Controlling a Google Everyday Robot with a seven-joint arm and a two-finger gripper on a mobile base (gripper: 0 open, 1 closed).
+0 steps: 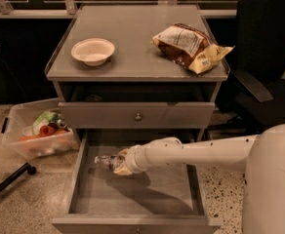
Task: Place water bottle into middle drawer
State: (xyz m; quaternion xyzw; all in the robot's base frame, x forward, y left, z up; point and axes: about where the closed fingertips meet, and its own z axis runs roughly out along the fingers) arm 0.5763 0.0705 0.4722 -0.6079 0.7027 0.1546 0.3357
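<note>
The water bottle (105, 161) is a small clear bottle lying on its side, cap pointing left, held over the left part of the middle drawer (132, 191). The drawer is pulled out wide, with a flat grey floor and low side walls. My gripper (119, 163) reaches in from the right on a white arm and is shut on the water bottle, just above the drawer floor. Only the bottle's base end is hidden by the gripper.
A white bowl (92, 50) and a snack bag (190, 46) sit on the cabinet top. The drawer above (138, 116) is a flat panel with a round knob. A clear bin of items (37, 133) stands on the floor at left. A black chair (267, 62) is at right.
</note>
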